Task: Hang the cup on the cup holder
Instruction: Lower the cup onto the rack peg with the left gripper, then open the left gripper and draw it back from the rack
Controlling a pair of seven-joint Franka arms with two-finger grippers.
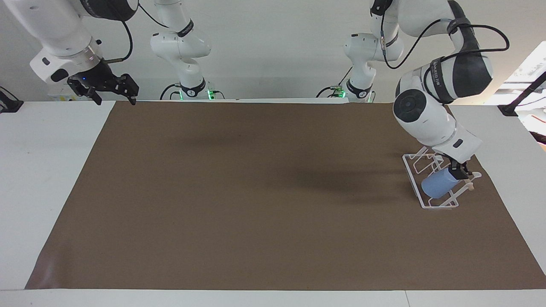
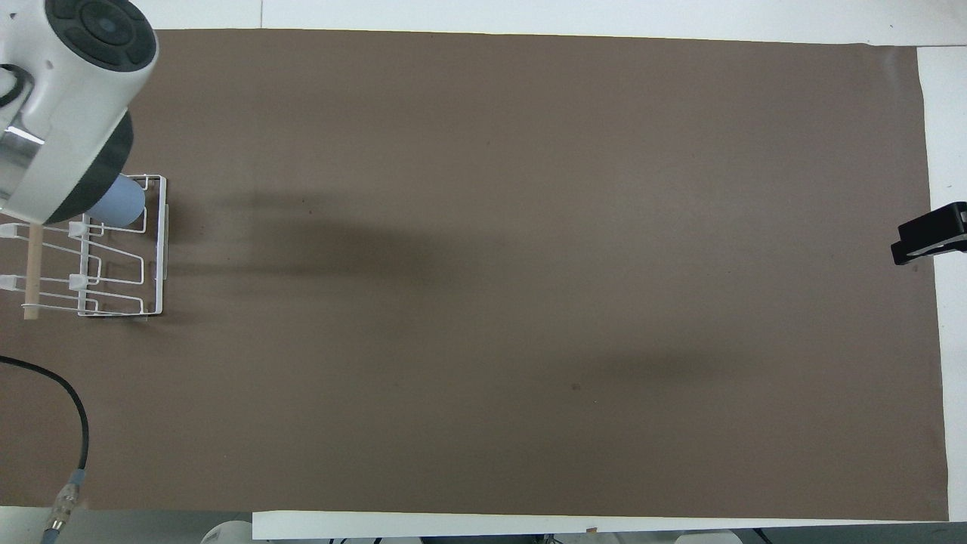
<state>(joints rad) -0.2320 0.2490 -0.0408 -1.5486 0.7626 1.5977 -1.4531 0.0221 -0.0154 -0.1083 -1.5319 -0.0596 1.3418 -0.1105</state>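
The light blue cup [image 1: 439,183] lies tilted on a prong of the white wire cup holder [image 1: 420,200], at the holder's end farthest from the robots, toward the left arm's end of the table. It also shows in the overhead view [image 2: 121,204] inside the holder [image 2: 155,257]. My left gripper [image 1: 459,172] is at the cup's raised end, next to the wooden rod [image 1: 470,186]. In the overhead view the left arm's wrist [image 2: 68,98] hides it. My right gripper [image 1: 111,89] is open and empty and waits above the table's corner near its base.
A brown mat [image 1: 256,192] covers most of the white table [image 1: 47,170]. Only the right gripper's black tip [image 2: 928,230] shows at the edge of the overhead view. A black cable [image 2: 72,423] hangs over the mat's near corner.
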